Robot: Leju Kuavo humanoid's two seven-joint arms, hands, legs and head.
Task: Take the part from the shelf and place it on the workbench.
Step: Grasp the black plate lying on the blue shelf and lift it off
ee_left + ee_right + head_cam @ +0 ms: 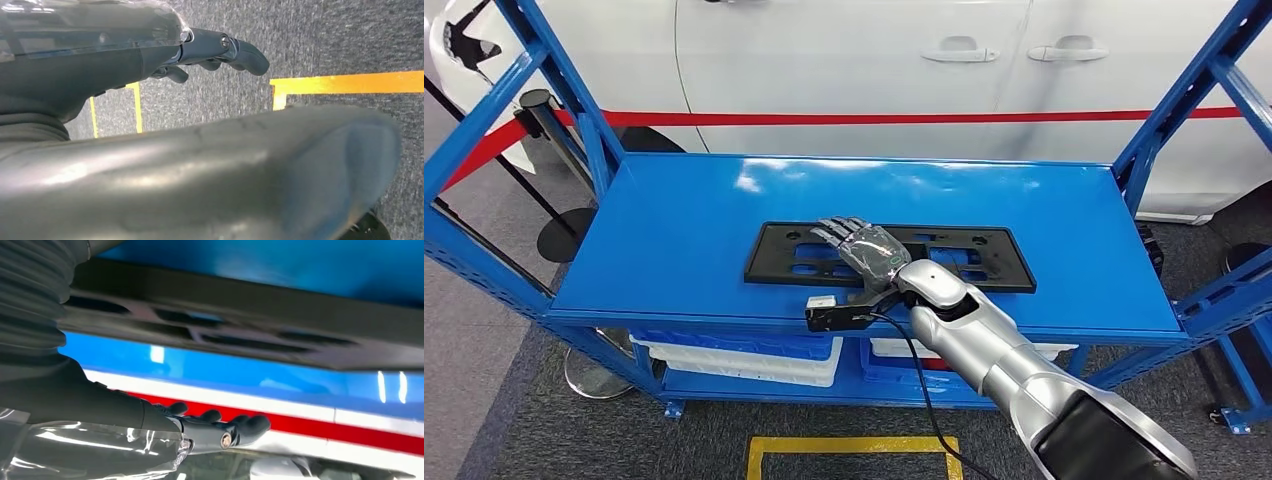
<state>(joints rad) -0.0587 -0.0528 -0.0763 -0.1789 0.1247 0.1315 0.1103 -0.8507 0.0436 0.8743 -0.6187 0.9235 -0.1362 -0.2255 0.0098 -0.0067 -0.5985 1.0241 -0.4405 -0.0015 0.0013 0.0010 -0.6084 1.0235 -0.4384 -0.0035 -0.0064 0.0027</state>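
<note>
right hand (pixel 864 248): fingers spread, just over part (pixel 984 262) | part on shelf (pixel 674 230), ungrasped | lift, carry, placing remain

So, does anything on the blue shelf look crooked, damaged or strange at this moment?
Nothing stands out. The black part lies flat on the blue shelf, roughly parallel to its front edge, with no visible damage. The right hand is over its middle, fingers spread.

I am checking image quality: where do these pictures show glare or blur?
Head view: sharp, with white glare patches on the blue shelf behind the black part. Right wrist view: the part is blurred. Left wrist view: a blurred grey shape fills the foreground; the left hand is fairly sharp.
</note>
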